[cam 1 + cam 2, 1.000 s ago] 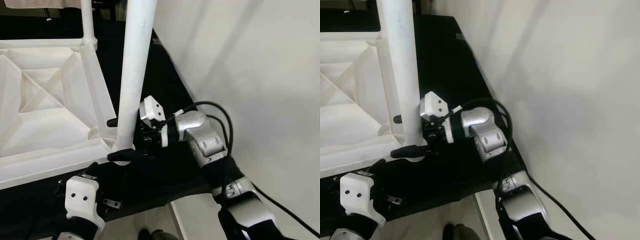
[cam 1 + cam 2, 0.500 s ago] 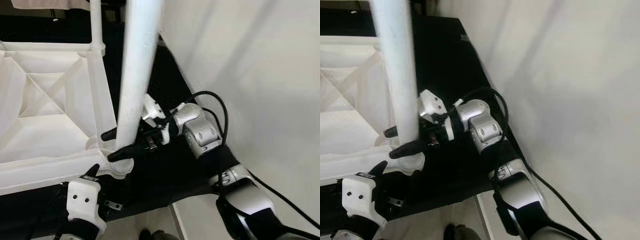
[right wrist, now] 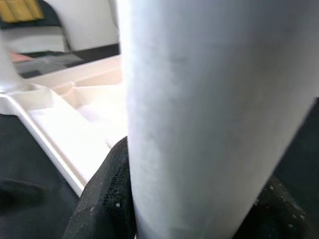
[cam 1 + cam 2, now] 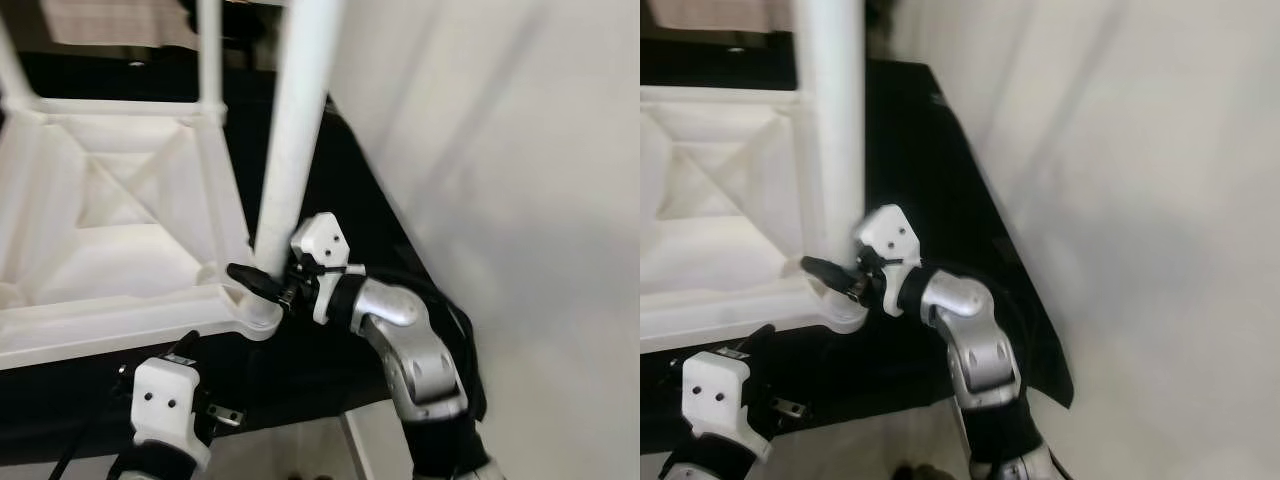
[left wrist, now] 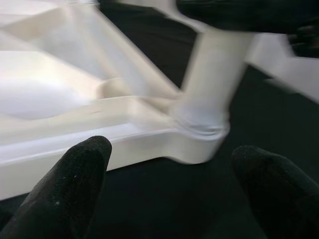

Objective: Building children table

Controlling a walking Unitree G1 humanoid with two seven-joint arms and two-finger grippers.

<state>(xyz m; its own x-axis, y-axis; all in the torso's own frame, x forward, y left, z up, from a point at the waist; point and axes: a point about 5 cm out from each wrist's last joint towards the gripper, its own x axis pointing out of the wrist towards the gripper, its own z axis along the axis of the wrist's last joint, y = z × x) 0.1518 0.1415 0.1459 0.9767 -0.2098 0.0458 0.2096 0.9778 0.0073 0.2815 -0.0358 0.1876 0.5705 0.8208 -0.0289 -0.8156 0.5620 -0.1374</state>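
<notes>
Right gripper clamped on white table leg near its socket in upturned tabletop. Left gripper spread, below corner. Leg stiff, smooth, likely slippery; hold low.

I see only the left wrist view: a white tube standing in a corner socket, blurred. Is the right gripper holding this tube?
Observer: Yes. The right gripper is clamped on the table leg just above the corner socket.
Operator: Where is my left gripper against the table?
Observer: The left gripper is open, low in front of the upturned tabletop, touching nothing.
Operator: Are other legs already mounted?
Observer: Two thinner-looking legs stand at the far corners.
</notes>
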